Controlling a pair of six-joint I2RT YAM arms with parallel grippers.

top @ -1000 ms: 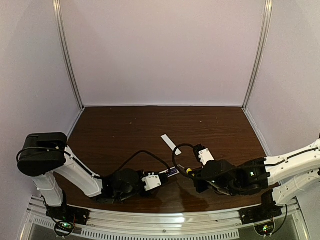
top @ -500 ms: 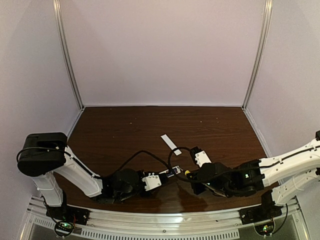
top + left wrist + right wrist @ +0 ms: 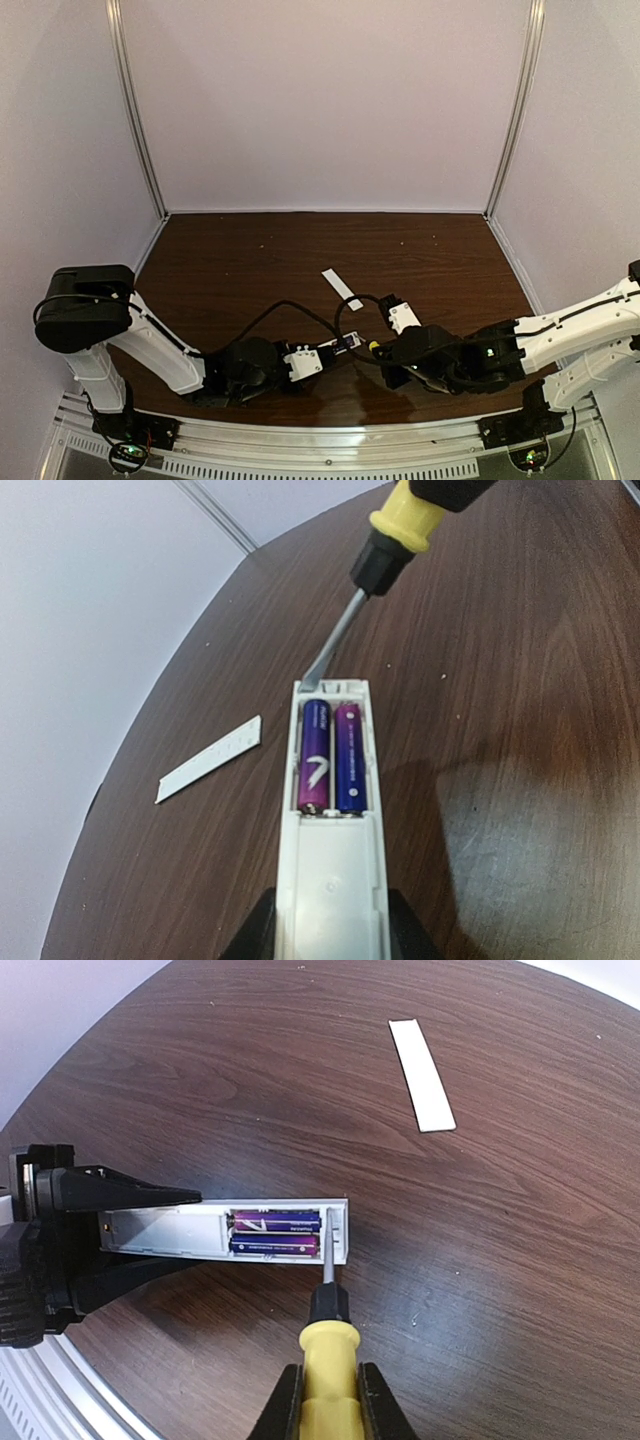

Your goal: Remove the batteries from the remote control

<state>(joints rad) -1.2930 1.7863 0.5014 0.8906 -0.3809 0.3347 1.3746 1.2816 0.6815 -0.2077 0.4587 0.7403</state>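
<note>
From above, the dark brown wooden table looks smooth and shiny. Near its front edge, the left claw is clamped on the slim white plastic remote control. The right claw is clamped on the yellow-handled screwdriver. A thin flat white cover strip lies apart, farther back.

In the left wrist view, two small round batteries, one purple and one blue, lie side by side in the open recess. The screwdriver's flat metal tip sits at the remote control's far end, right by them.

In the right wrist view, black fingers squeeze the yellow handle from both sides.
</note>
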